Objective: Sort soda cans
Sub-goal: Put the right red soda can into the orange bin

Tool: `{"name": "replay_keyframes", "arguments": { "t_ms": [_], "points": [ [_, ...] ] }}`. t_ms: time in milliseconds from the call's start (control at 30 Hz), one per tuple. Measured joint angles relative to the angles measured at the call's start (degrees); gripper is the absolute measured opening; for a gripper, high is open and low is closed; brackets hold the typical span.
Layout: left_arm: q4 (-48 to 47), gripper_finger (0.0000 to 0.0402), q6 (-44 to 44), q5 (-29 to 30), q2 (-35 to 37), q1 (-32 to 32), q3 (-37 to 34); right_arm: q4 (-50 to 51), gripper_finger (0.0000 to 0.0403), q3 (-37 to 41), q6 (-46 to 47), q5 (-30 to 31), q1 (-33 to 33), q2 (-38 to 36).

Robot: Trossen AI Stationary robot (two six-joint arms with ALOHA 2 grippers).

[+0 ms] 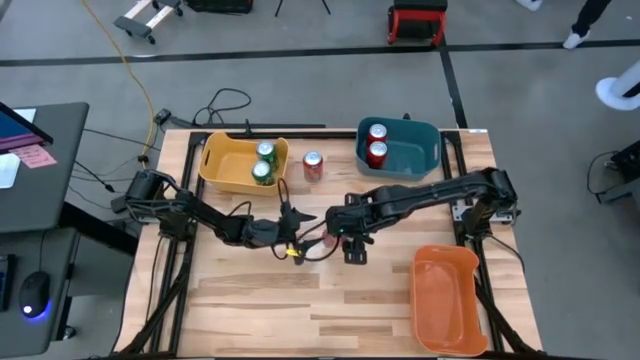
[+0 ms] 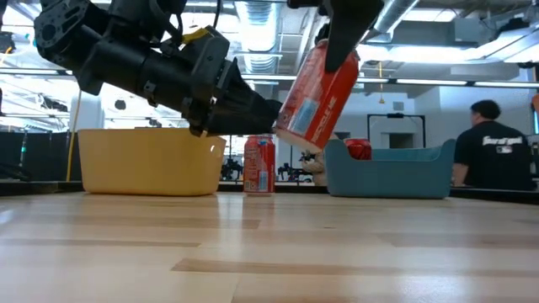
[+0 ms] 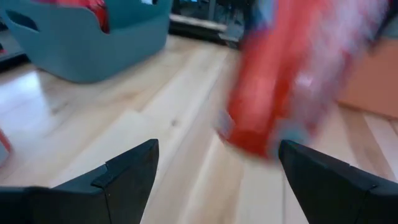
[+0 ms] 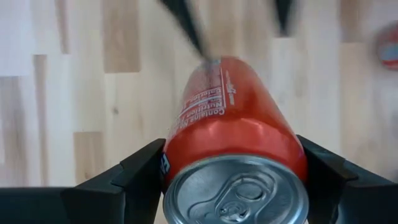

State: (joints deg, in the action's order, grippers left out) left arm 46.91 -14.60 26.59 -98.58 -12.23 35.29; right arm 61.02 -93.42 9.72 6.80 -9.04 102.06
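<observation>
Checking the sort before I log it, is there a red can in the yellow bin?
No. The yellow bin holds only two green cans; the red ones are elsewhere.

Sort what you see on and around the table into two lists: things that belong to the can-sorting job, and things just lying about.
Job:
- held red can, in right gripper
- red can on table
- two green cans in yellow bin
- two red cans in blue bin
- left gripper, open
- orange bin

Lying about:
- cables
- person
</observation>
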Motion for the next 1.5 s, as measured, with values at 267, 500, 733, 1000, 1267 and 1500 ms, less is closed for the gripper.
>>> {"name": "replay_keyframes", "arguments": {
  "t_ms": [267, 500, 733, 1000, 1267, 1500],
  "points": [
    [-1.9, 0.0332, 0.3, 0.1, -0.1, -0.1, 0.0, 22.5, 0.0294, -7.6, 4.7, 0.0, 0.1, -0.3],
    [-3.9, 0.0332, 0.0, 0.3, -0.1, -0.3, -0.1, 29.1, 0.0294, -8.5, 13.2, -4.2, -2.8, -6.7],
    [-3.9, 0.0332, -0.1, 0.4, -0.1, -0.3, -0.1, 29.1, 0.0294, -8.5, 24.9, -5.1, -10.0, -14.9],
    [-3.8, 0.0332, -1.2, 0.5, -0.1, -0.3, -0.1, 29.0, 0.0294, -6.2, 37.4, -7.8, -19.7, -20.8],
    [-3.8, 0.0332, -1.7, 0.5, -0.1, -0.3, -0.1, 29.1, 0.0293, 8.1, 50.8, -15.8, -26.1, -24.0],
    [-3.7, 0.0332, -1.7, 0.7, -0.1, -0.3, -0.1, 28.7, 0.0293, 22.0, 53.1, -18.4, -26.4, -24.1]
  ]
}}
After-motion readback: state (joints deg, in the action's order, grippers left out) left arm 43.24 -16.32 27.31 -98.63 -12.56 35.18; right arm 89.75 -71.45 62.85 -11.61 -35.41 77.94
